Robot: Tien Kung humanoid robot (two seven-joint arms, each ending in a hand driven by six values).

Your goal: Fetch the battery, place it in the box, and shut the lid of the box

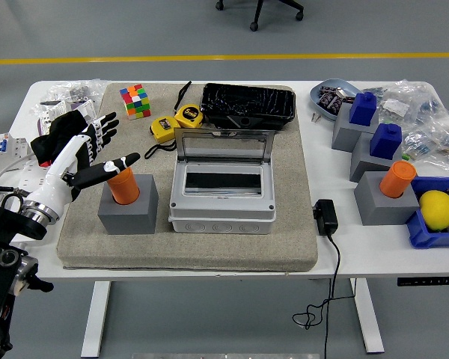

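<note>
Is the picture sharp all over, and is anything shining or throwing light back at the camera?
In the head view, lighting is even and soft, with faint shadows under the table. The box shows pale reflection on its raised clear lid, and the black tray behind it glints with wrinkly highlights. The left hand beside the orange battery looks sharp, without motion blur.

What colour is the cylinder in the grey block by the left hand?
Orange cylinder, seen in the head view.
</note>
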